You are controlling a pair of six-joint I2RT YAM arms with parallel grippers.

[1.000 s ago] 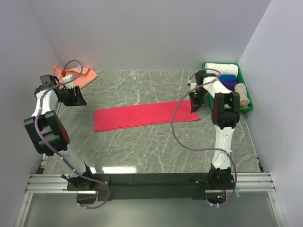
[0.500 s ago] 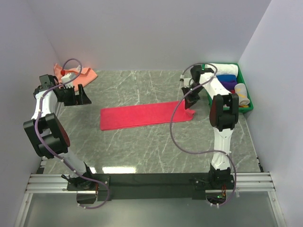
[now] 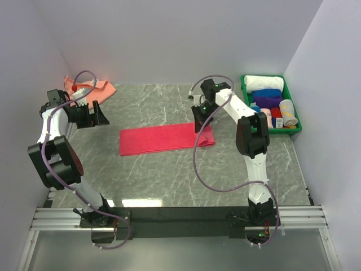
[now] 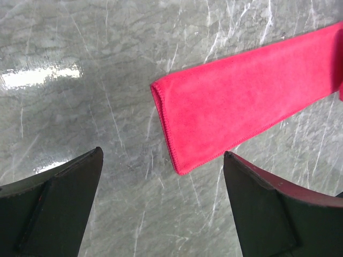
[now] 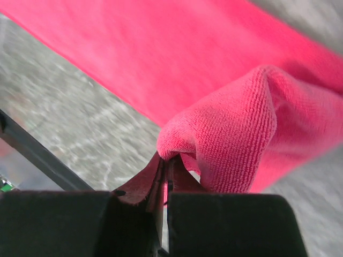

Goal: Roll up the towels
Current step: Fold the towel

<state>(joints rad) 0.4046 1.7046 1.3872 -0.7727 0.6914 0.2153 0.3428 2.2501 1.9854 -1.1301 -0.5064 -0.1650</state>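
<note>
- Counter (image 3: 169, 180): crimson towel (image 3: 163, 139) lies mid-way across as a long flat strip, right end lifted and folded back over itself.
- Right fingers (image 3: 198, 119) are pressed together, pinching that folded end.
- Left fingers (image 4: 59, 198) are spread wide and empty, above the counter just off the strip's left end.
- Handling: soft, light, limp terry. It will sag and unroll if let go, so grip the hemmed edge at the fold and keep tension.
- Far left: salmon towel (image 3: 101, 89), crumpled.
- Far right: green tray (image 3: 297, 119) with rolled towels (image 3: 265, 83).
</note>
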